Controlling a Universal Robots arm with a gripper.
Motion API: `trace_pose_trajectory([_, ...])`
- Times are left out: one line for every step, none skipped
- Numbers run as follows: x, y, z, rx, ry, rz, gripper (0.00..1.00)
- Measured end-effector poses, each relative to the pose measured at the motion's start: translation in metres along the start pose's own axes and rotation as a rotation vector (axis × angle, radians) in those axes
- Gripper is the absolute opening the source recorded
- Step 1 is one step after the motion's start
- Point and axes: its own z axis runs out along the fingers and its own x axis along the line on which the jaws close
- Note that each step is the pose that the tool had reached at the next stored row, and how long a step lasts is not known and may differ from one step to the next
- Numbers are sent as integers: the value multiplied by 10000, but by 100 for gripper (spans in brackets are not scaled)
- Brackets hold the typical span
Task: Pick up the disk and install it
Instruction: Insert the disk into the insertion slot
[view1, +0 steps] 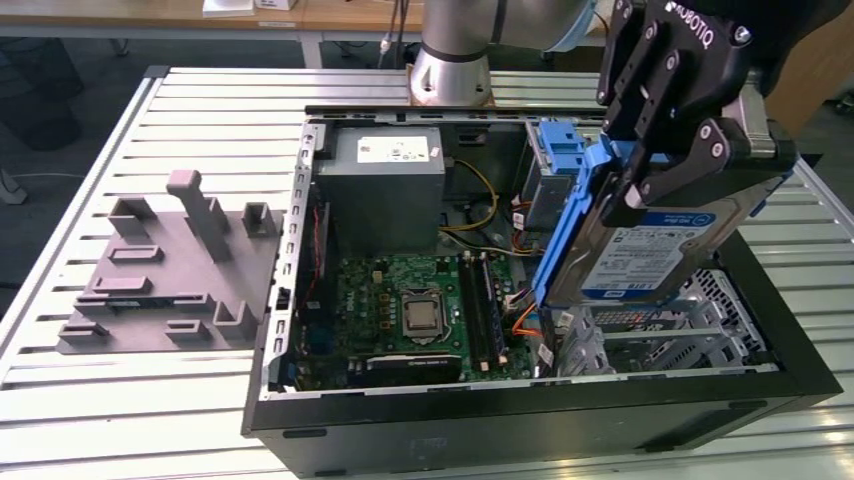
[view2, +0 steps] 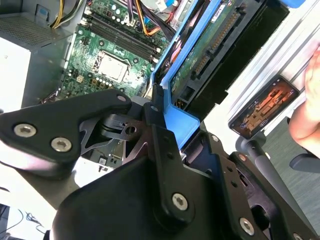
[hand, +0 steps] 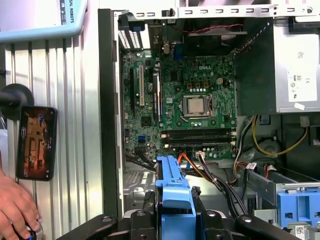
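Gripper (view1: 667, 195) jaws clamped on disk (view1: 654, 250) (label outward), above open PC case (view1: 534, 420), near drive cage (view1: 558, 150).

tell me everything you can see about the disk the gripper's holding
The flat silver metal hard drive has a white-and-blue label and sits in a blue plastic carrier bracket. It hangs tilted, nearly on edge, above the open black computer case, clamped by the black gripper. The second wrist view shows its green circuit-board underside.
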Motion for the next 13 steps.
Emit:
trace_pose_trajectory([1,0,3,9,0,0,37])
trace_pose_trajectory([2,-1,6,17,0,0,37])
trace_pose_trajectory([3,-1,9,22,-1,0,37])
trace_pose_trajectory([4,-2,12,25,-1,0,37])
trace_pose_trajectory([6,-4,15,26,-2,1,37])
trace_pose_trajectory([8,-10,17,27,-3,1,37])
trace_pose_trajectory([8,-11,16,26,-1,1,37])
trace_pose_trajectory([8,-12,17,26,-1,2,37])
trace_pose_trajectory([8,-13,16,26,0,2,37])
trace_pose_trajectory([8,-17,16,26,0,0,37])
trace_pose_trajectory([7,-23,17,26,-1,-1,37])
trace_pose_trajectory([7,-30,17,26,-1,0,37])
trace_pose_trajectory([7,-35,17,26,-1,1,37])
